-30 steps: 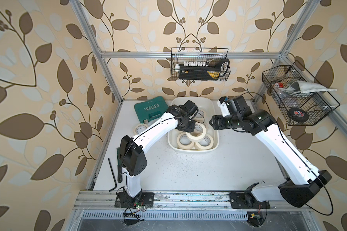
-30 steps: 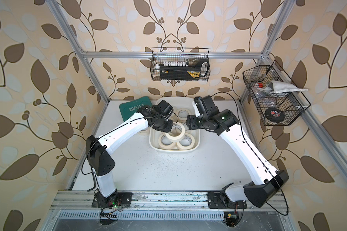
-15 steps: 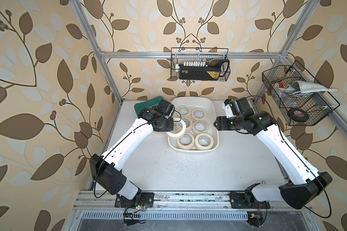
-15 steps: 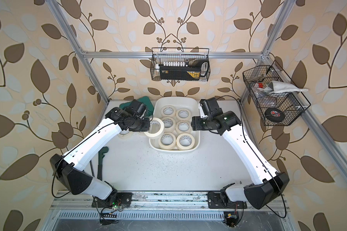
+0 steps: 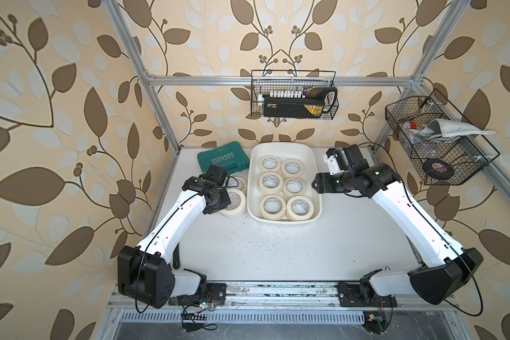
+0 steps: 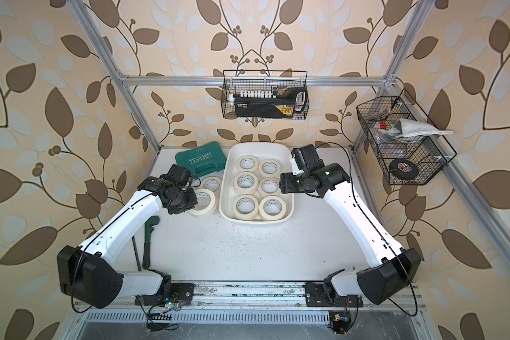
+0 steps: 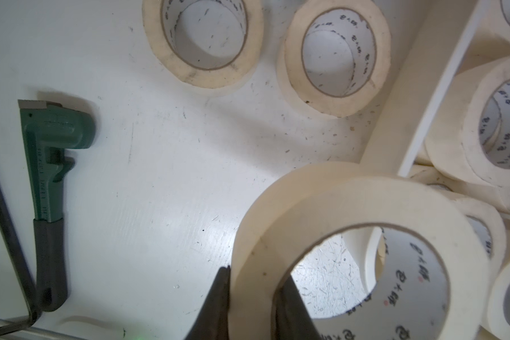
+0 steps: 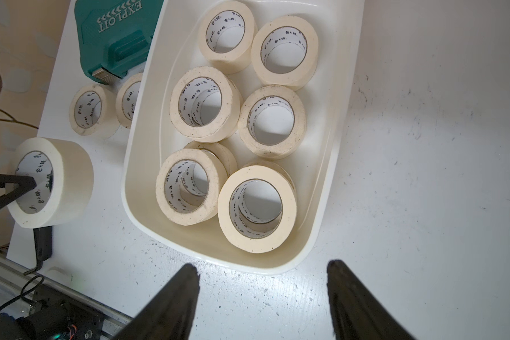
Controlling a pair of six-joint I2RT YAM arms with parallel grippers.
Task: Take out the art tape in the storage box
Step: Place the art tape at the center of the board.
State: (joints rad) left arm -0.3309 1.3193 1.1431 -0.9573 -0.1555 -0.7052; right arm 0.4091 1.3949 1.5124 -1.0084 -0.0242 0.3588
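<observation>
Item: art tape, cream rolls. Left tool (image 7: 253,276) is clamping the wall of one roll (image 7: 351,223), one finger inside the core and one outside. The roll is hanging hole-up, slightly tilted, over the worktop (image 5: 277,250), just outside the storage box (image 5: 283,222) on its left side. Two loose rolls (image 7: 336,59) are lying beyond it, near the teal case (image 5: 223,159). Bare worktop is showing beneath it and toward the green wrench (image 7: 50,164), so lowering and releasing there looks unobstructed. Six stacks (image 5: 271,181) are sitting in the box. Right tool (image 8: 264,266) is hovering with jaws apart and empty, just beside the box's right rim, nearer the right-hand stacks.
</observation>
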